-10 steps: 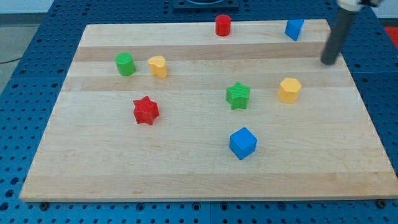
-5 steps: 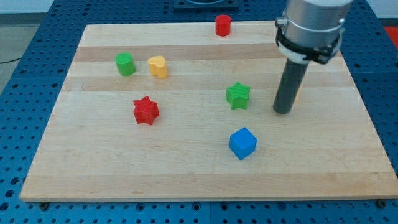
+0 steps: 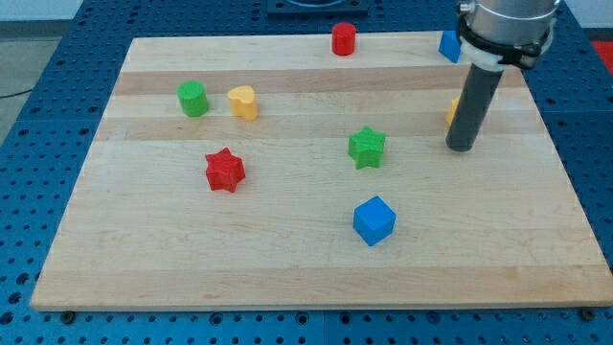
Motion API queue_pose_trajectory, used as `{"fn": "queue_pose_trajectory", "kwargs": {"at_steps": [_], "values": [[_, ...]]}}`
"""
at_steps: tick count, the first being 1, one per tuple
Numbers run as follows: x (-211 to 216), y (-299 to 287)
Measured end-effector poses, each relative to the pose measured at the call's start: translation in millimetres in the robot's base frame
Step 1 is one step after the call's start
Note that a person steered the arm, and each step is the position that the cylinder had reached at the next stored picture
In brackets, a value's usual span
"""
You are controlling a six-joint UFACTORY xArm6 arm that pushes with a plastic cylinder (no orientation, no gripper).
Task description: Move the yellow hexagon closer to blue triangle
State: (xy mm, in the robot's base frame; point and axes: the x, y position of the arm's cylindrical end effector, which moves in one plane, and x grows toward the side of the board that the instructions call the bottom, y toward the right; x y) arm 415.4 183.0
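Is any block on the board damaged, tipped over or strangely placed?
Nothing stands out. My tip rests just below the yellow hexagon, which the rod mostly hides; the blue triangle is partly hidden too.

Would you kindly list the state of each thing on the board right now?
my tip: on the board, just below the yellow hexagon
yellow hexagon: mostly hidden behind the rod
blue triangle: partly hidden, top edge
red cylinder: upright
green cylinder: upright
yellow block: free
green star: free
red star: free
blue cube: free

I count 2 red blocks, 2 green, 2 blue, 2 yellow: 8 small coloured blocks on 1 wooden board.
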Motion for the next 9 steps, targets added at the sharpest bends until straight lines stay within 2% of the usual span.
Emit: {"fn": "queue_pose_trajectory", "kwargs": {"at_steps": [2,3,4,5,9], "values": [[-66,8],[-81,8],[-65,21],[-75,38],[-124,31]]}}
